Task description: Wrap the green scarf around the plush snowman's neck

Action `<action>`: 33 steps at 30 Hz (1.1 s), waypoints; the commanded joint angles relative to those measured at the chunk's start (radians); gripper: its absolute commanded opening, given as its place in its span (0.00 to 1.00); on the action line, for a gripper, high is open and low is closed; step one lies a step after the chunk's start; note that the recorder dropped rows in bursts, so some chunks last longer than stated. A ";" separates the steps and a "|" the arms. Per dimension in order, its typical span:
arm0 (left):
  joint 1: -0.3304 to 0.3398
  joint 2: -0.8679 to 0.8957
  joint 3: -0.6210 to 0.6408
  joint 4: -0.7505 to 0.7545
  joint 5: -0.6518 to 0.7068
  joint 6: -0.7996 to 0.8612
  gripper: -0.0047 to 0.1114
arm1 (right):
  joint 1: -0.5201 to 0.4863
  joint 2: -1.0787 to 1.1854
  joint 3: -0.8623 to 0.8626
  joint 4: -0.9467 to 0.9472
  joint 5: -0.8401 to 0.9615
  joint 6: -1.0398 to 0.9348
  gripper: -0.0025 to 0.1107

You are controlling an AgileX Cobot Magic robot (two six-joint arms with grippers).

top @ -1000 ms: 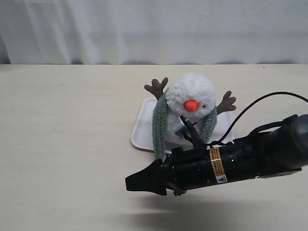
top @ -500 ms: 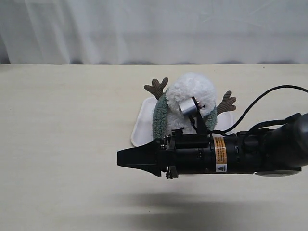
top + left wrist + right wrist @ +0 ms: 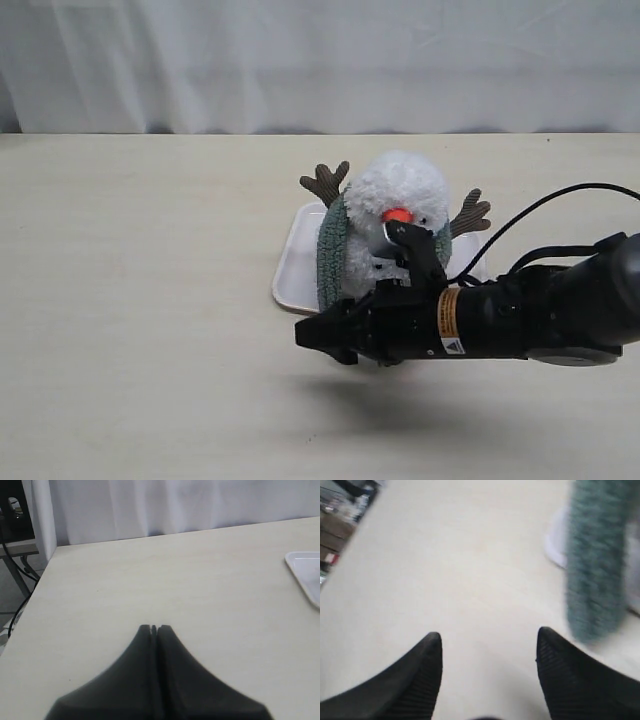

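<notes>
The exterior camera faces the curtain [image 3: 300, 60] from the front of the table [image 3: 150, 300], slightly raised, with snowman [image 3: 400, 190] and tray [image 3: 290, 270] mid-frame. The left wrist camera looks low along the left gripper [image 3: 154, 628] across the tabletop to that curtain, catching a tray corner. The right wrist camera, close and blurred, looks down past the right gripper [image 3: 487, 640] at scarf [image 3: 595, 570] and tray edge, both shared with the exterior view.

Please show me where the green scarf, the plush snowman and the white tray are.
green scarf [image 3: 331, 255], exterior view, on its hanging strip of fleece.
plush snowman [image 3: 400, 185], exterior view, on the fluffy head above the nose.
white tray [image 3: 294, 262], exterior view, on its bare outer part.
</notes>
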 commanded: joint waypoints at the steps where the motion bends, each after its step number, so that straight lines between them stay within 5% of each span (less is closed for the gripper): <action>1: 0.001 -0.002 0.003 -0.001 -0.011 -0.001 0.04 | 0.000 -0.007 -0.001 -0.034 0.122 -0.007 0.50; 8: 0.001 -0.002 0.003 -0.001 -0.011 -0.001 0.04 | 0.008 -0.097 -0.033 -0.068 0.205 -0.007 0.45; 15: 0.001 -0.002 0.003 -0.001 -0.011 -0.001 0.04 | 0.157 -0.142 -0.081 -0.095 0.603 -0.025 0.46; 25: 0.001 -0.002 0.003 -0.001 -0.011 -0.001 0.04 | 0.207 -0.089 -0.173 -0.020 0.739 0.021 0.55; 30: 0.001 -0.002 0.003 -0.001 -0.011 -0.001 0.04 | 0.207 -0.034 -0.175 -0.020 0.561 0.044 0.55; 33: 0.001 -0.002 0.003 -0.001 -0.011 -0.001 0.04 | 0.207 0.003 -0.220 -0.020 0.625 0.044 0.55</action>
